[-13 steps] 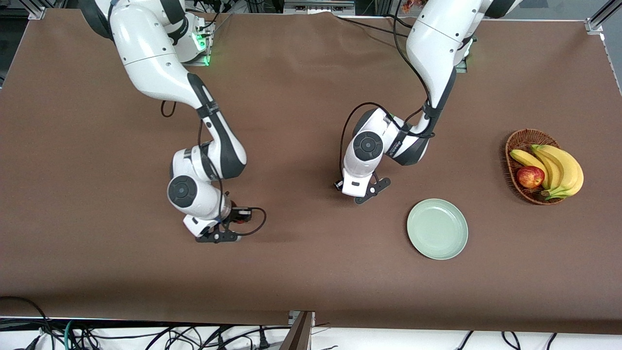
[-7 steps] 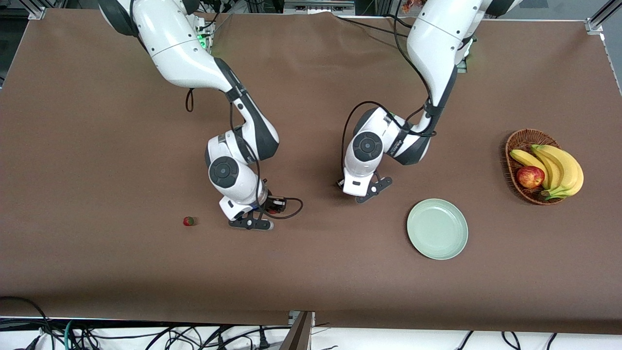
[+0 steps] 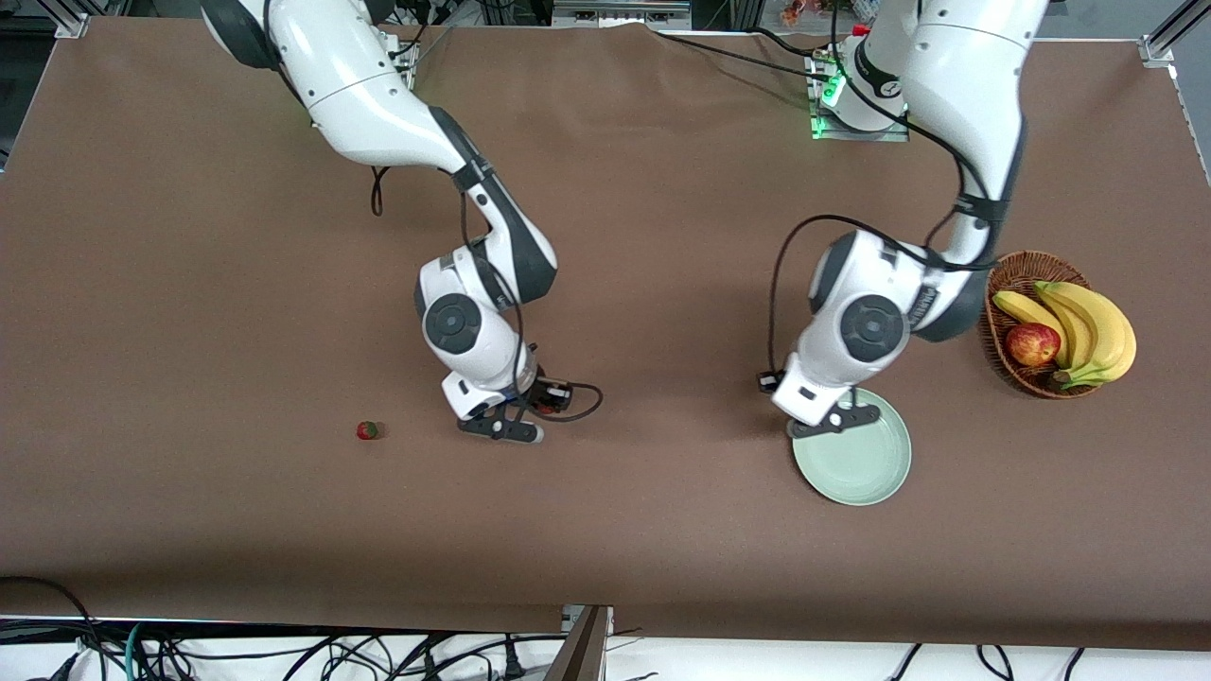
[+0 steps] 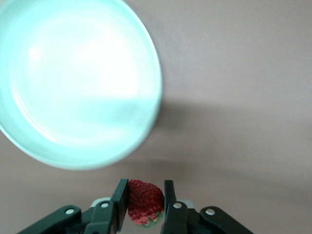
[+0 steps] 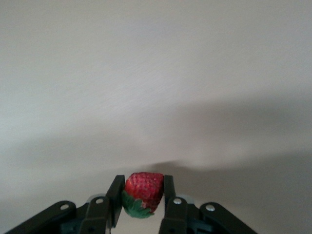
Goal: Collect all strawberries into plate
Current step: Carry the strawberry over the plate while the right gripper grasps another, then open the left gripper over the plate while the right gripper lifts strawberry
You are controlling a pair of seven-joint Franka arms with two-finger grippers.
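My left gripper [image 3: 833, 423] hangs over the rim of the pale mint-green plate [image 3: 863, 465] on the side toward the right arm. It is shut on a strawberry [image 4: 145, 201], and the plate [image 4: 73, 83] shows just ahead of the fingers in the left wrist view. My right gripper [image 3: 501, 427] is over bare table near the middle and is shut on a second strawberry [image 5: 144, 191] with a green cap. A third strawberry [image 3: 368, 430] lies on the table, toward the right arm's end from the right gripper. The left gripper's berry is hidden in the front view.
A brown wicker basket [image 3: 1010, 274] with bananas [image 3: 1088, 326] and a red apple [image 3: 1031, 343] stands toward the left arm's end, close to the left arm's elbow. Brown cloth covers the table.
The left arm has swung from the table's middle to the plate's rim with its strawberry. The right arm has moved toward the middle with its berry, uncovering the loose strawberry.
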